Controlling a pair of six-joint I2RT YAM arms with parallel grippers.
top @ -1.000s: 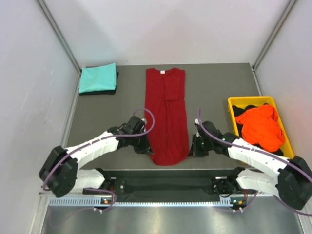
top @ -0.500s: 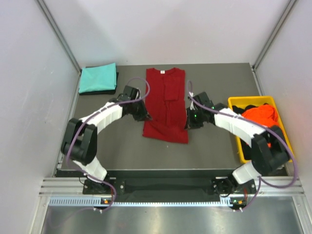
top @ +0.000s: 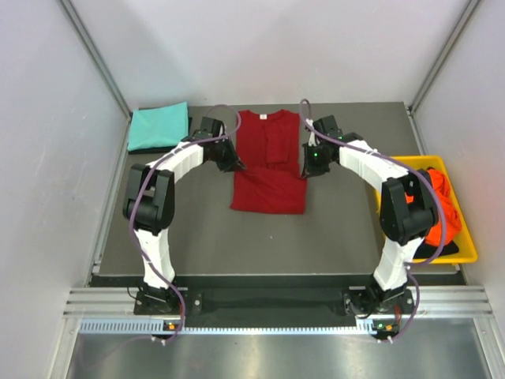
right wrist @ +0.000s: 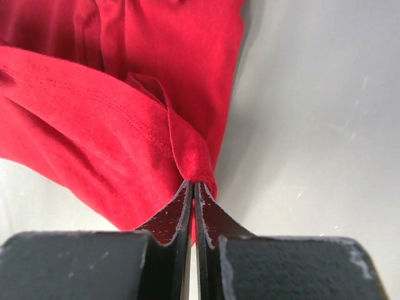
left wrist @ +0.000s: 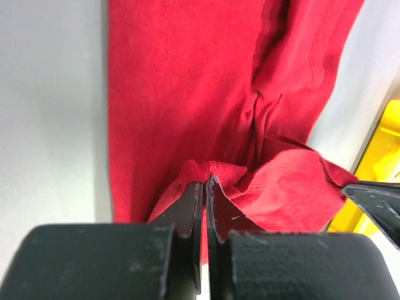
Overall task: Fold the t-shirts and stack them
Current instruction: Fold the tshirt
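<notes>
The dark red t-shirt (top: 269, 162) lies lengthwise at the middle back of the table, its near end lifted and doubled over toward the collar. My left gripper (top: 235, 166) is shut on the hem's left corner (left wrist: 206, 172). My right gripper (top: 308, 168) is shut on the right corner (right wrist: 197, 169). Both corners hang above the shirt's middle. A folded teal t-shirt (top: 158, 126) rests on a black one (top: 188, 136) at the back left. The orange t-shirt (top: 439, 197) lies crumpled in the yellow bin, partly behind my right arm.
The yellow bin (top: 465, 254) stands at the table's right edge with dark cloth in it too. Grey walls close in both sides and the back. The bin's yellow rim (left wrist: 381, 162) shows at the right of the left wrist view.
Both grippers have carried the red shirt's near hem from the table's front toward the back, folding the lower half over the upper half. Both arms are now stretched far out.
</notes>
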